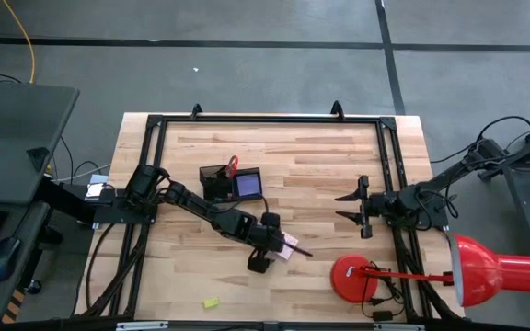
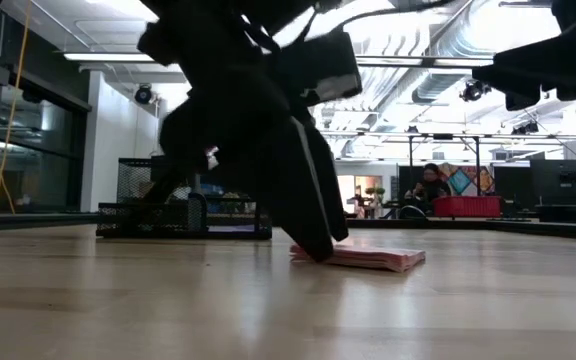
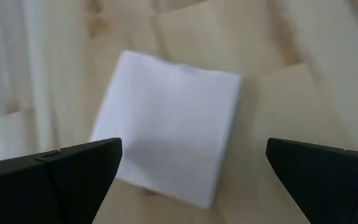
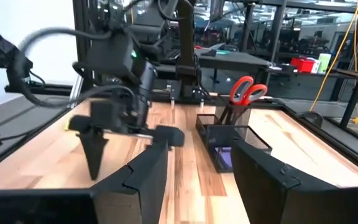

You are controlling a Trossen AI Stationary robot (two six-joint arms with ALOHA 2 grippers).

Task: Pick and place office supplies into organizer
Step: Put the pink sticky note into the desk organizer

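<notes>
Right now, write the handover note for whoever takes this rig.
Left gripper: open, down over the pink note pad at mid-table, not yet gripping it.
Right gripper: open, idle at the table's right side.
Done: red-handled scissors and blue-purple note pad are in the organizer.
Left: pink pad, then the yellow eraser near the front edge.

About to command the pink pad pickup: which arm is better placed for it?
Left. The left gripper hangs open directly over the pink note pad, fingers either side. The right gripper waits open further right, away from the pad and the organizer.
</notes>
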